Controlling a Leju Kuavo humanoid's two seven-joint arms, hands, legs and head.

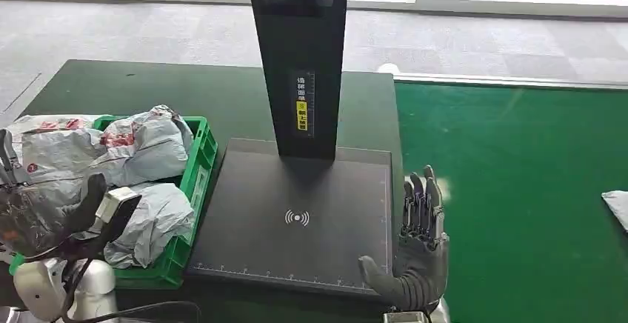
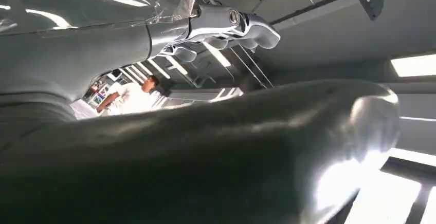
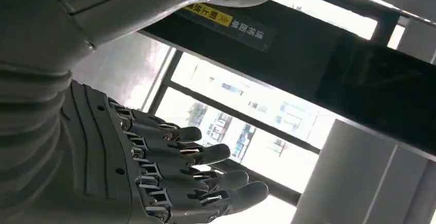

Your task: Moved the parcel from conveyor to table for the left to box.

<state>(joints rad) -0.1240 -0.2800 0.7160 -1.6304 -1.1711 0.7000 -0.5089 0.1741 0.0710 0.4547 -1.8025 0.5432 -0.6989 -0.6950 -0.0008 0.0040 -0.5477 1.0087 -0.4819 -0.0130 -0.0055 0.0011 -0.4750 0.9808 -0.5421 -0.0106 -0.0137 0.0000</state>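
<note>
My left hand (image 1: 78, 223) is open over the near left end of the green crate (image 1: 194, 178). In the left wrist view my thumb (image 2: 205, 152) lies close against the camera, with my other fingers (image 2: 231, 26) open beyond it. My right hand (image 1: 418, 245) stands empty at the right edge of the black scanner plate (image 1: 296, 219), fingers straight and apart. The right wrist view shows the same hand (image 3: 169, 175) with nothing in it. A grey parcel (image 1: 618, 208) lies on the green conveyor (image 1: 511, 190) at the far right edge.
Three more grey parcels (image 1: 144, 145) fill the crate. A black scanner post (image 1: 300, 56) with a yellow label rises from the back of the plate, between crate and conveyor. A person (image 2: 131, 96) stands far off in the left wrist view.
</note>
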